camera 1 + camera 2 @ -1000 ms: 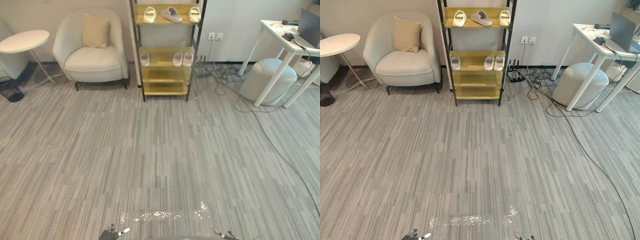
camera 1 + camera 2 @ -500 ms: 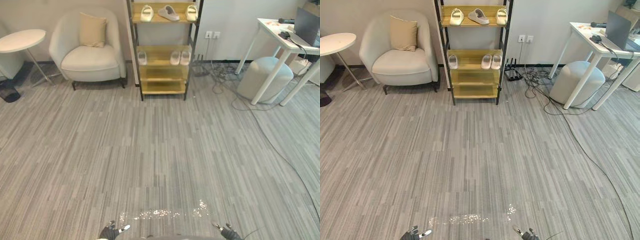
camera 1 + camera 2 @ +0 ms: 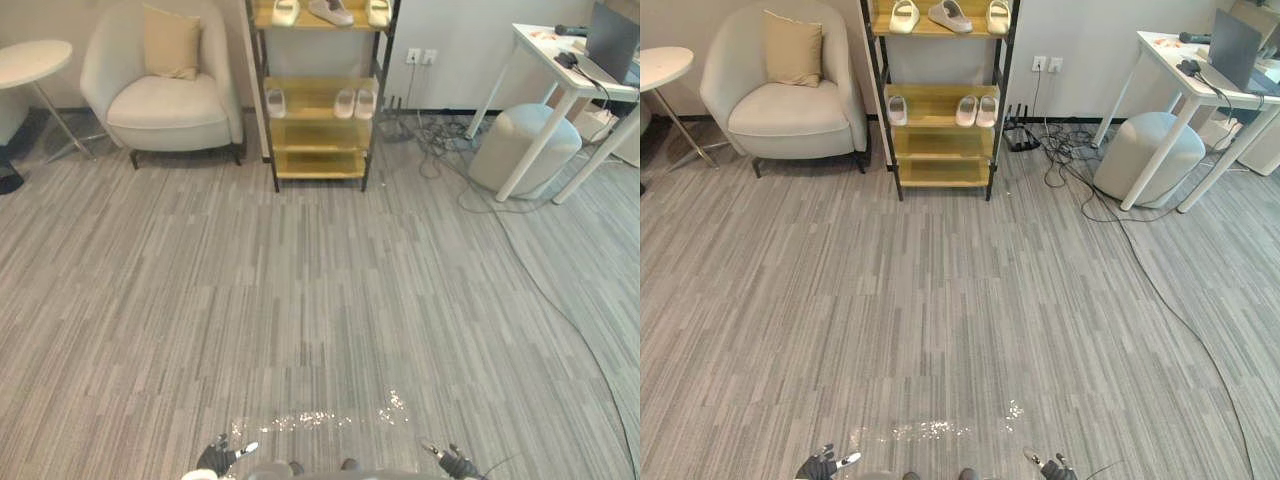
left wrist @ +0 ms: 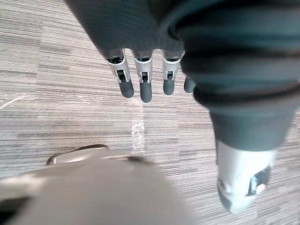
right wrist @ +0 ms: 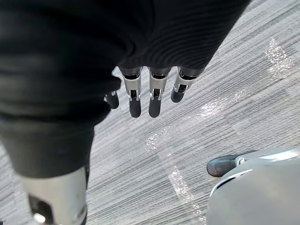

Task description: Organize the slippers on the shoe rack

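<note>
L eye: shoe rack point(image 3: 318, 165) is standing by the far wall, well apart from both hands; three slippers point(image 3: 330, 12) are lying on its top shelf; a single slipper point(image 3: 275, 102) and a pair point(image 3: 354, 103) are sitting on the mid shelf, single to the left; left hand point(image 3: 216, 459) and right hand point(image 3: 455, 464) are hanging low over grey carpet point(image 3: 320, 300).

R eye: armchair point(image 3: 780, 105) w/ cushion point(image 3: 792, 48) is sitting just left of the rack; white desk point(image 3: 1170, 55) and round pouf point(image 3: 1148, 150) are standing to its right.

L wrist: left fingers point(image 4: 146, 86) are hanging straight, side by side, holding nothing.

R wrist: right fingers point(image 5: 155, 93) are hanging straight too, close together, empty.
</note>
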You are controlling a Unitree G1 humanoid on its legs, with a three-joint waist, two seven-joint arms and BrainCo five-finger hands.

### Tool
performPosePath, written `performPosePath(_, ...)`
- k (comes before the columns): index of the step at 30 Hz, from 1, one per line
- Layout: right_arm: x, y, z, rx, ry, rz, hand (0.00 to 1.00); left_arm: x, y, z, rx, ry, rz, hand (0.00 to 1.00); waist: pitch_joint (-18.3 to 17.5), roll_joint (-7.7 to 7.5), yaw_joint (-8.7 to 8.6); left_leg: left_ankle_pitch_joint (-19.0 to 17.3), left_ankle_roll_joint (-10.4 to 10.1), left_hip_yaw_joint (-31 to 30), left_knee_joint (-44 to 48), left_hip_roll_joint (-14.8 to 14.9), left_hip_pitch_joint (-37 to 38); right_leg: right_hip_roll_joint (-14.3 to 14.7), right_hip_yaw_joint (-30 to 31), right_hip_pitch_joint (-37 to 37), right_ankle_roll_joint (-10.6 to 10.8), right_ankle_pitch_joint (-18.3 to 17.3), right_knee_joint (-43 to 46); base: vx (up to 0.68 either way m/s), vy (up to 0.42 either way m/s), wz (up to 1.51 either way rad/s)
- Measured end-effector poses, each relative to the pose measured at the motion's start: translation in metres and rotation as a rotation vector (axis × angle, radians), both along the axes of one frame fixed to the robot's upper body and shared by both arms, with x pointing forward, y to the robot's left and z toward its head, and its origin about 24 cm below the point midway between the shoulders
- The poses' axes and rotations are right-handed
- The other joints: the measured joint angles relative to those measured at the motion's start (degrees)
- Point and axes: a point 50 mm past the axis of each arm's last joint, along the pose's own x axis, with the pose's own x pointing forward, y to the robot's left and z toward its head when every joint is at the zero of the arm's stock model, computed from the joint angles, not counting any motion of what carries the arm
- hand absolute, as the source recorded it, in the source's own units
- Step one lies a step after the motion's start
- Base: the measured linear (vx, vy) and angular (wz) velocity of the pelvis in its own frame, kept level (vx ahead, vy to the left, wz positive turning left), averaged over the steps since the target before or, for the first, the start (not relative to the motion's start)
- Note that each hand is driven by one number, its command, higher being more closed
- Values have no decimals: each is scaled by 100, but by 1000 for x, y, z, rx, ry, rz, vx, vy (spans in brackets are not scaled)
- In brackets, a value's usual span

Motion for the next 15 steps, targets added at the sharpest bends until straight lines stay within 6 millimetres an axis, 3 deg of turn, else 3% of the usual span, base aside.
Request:
performPosePath(1,1,-2,0,-5,-1,0,0,-1,-1,0,-3,-1,12,0,9,44,2,-116,160,37,375,126,-153,-7,81,44,-33,-100,80,126,10,-30)
performPosePath(4,1,-2,0,-4,-1,-3,0,0,0,1,0,-14,23,0,20,35,13,-269,110,26,187,167,-604,-279,299,190,-15,-282,138,225,84,-33)
performPosePath(6,3,-2,1,-6,-4,3,0,2,0,1,-2,-25,26,0,23,32,26,-135,32,47,-793,-36,-771,-534,359,170,139,-409,138,248,164,-27)
performPosePath(8,6,-7,2,-23,-8,25,0,-2,-4,0,-10,-23,29,0,-22,129,44,395,-118,-51,-2366,-161,-734,-670,479,192,411,-630,116,338,249,-32)
performPosePath(9,6,-9,3,-29,-6,31,0,-4,-3,0,-9,-16,37,0,-44,103,107,780,138,-42,-2375,-214,-726,-727,533,203,466,-720,117,424,273,-35)
performPosePath(10,7,-2,2,-13,-6,33,0,-3,3,1,6,-21,38,0,-136,-50,166,593,331,34,-2259,-397,-792,-915,569,152,476,-781,282,455,250,-25)
performPosePath(12,16,4,2,4,-30,41,0,-1,6,2,13,-24,39,0,-127,-134,174,313,441,136,-2185,-461,-780,-1016,553,-434,617,-871,1461,477,246,-20)
performPosePath(13,21,7,3,10,-42,44,0,-3,6,1,11,-17,46,0,-120,-146,196,196,463,208,-2196,-458,-589,-1017,637,-849,835,-776,2519,437,232,-25)
performPosePath(14,23,10,3,17,-49,48,0,-4,6,1,11,-8,47,0,-100,-170,198,42,485,264,-2214,-463,-289,-1017,678,-1175,1374,-634,3522,476,228,-23)
performPosePath(15,25,12,3,20,-54,52,0,-5,6,1,12,-2,48,0,-85,-162,197,-79,476,290,-2247,-479,-12,-1012,626,-1366,1622,-532,4261,597,249,-20)
